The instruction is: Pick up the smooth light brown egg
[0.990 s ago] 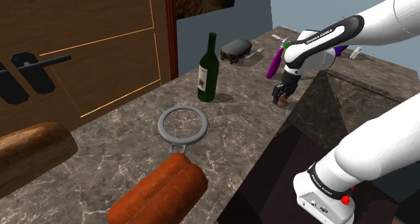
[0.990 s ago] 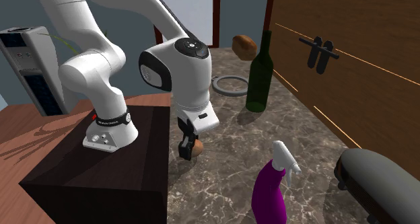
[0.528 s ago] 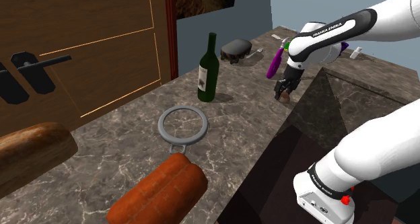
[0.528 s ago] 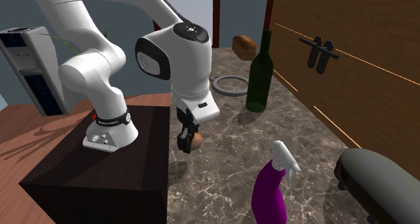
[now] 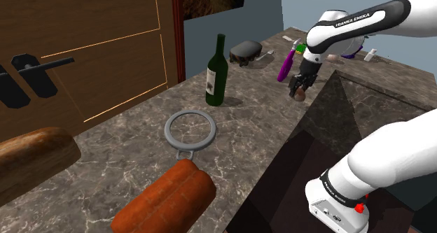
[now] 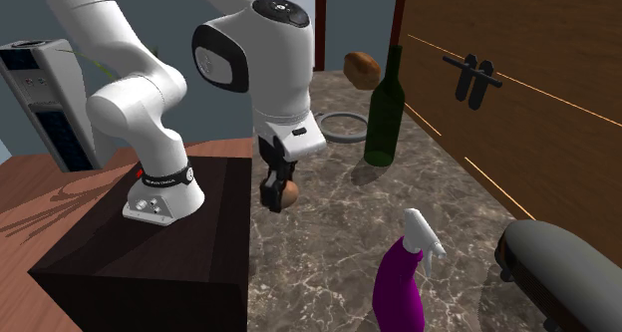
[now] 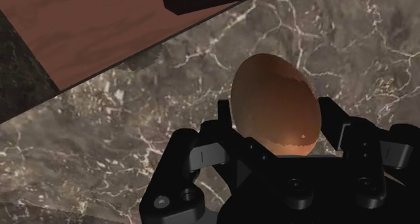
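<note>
The smooth, light brown, oval egg (image 7: 272,98) sits clamped between the two black fingers (image 7: 225,122) of the all-black hand (image 7: 279,132), one finger pressed against each of its flanks. In the wrist view its shell is glossy and unmarked by cracks. The upper half is a darker, slightly mottled reddish brown, the lower part is a warmer orange-brown band, and there is a tiny white glint near one side. Its rounded end points away from the palm, and its base is hidden behind the hand's body.

In the second exterior view the hand (image 6: 276,188) hangs from the white arm just beside the dark box stand (image 6: 150,260). The egg (image 6: 290,191) shows there as a small brown ball at the fingertips, raised clear of the dark brown marble table (image 6: 329,240). In the shoulder view the hand (image 5: 301,85) and the egg (image 5: 299,94) are near the stand's far corner.

On the table, well apart from the egg, stand a dark green glass wine bottle (image 5: 216,72) and a purple spray bottle with a pale nozzle (image 6: 402,280). A flat grey ring (image 5: 190,129) lies between the wine bottle and a reddish-brown rounded loaf (image 5: 168,196). A wooden door with a black lever handle (image 5: 31,71) stands along the table's edge.
</note>
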### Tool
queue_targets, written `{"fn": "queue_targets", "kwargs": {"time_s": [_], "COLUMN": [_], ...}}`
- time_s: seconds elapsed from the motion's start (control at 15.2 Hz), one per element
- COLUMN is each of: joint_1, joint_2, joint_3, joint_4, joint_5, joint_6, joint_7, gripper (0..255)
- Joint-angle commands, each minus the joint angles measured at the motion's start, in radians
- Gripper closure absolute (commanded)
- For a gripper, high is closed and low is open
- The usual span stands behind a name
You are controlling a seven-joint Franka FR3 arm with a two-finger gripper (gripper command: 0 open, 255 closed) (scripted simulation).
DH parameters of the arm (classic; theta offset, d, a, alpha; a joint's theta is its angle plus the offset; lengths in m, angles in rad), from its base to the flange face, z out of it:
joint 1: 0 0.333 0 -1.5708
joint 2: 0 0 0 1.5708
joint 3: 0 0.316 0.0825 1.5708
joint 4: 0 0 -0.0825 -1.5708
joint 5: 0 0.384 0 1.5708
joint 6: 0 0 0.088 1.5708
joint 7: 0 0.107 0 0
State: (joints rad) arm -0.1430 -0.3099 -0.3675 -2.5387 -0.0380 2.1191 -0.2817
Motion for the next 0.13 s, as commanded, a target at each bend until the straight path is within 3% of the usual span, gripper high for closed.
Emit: {"fn": "queue_targets", "kwargs": {"time_s": [0.0, 0.07], "joint_1": [-0.001, -0.001], "joint_2": [-0.013, -0.013], "joint_3": [0.004, 0.004], "joint_4": [0.008, 0.008], "joint_5": [-0.003, -0.003], "joint_6": [-0.021, -0.021], "joint_7": [0.005, 0.005], "gripper": [255, 255]}}
